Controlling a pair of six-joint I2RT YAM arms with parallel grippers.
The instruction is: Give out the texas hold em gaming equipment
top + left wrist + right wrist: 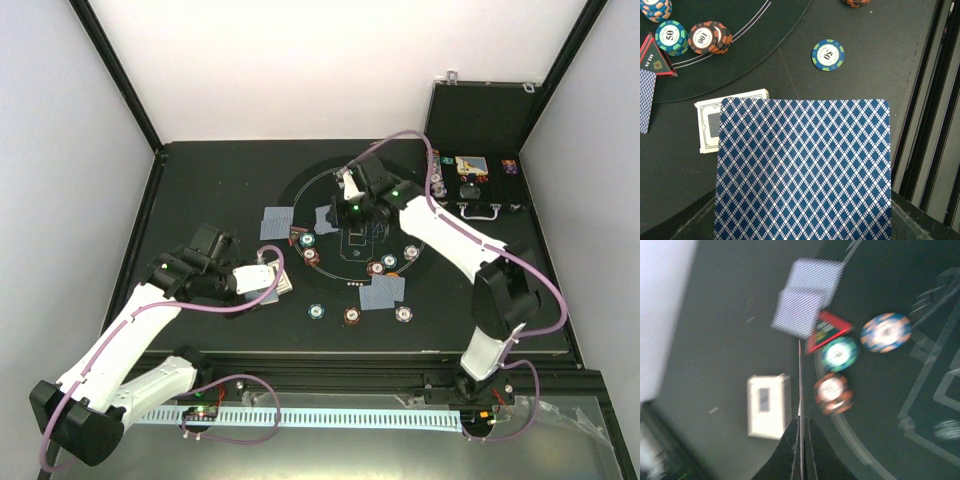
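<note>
Right end effector clamped on edge-on card

Three face-down pairs of playing cards. Roughly nine poker chips, hard to separate from above. One red triangle, one white card box.

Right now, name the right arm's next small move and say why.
Likely lower the right gripper toward the mat and lay its card flat: the jaws are shut on that card, which is held edge-on and not yet set down.
</note>
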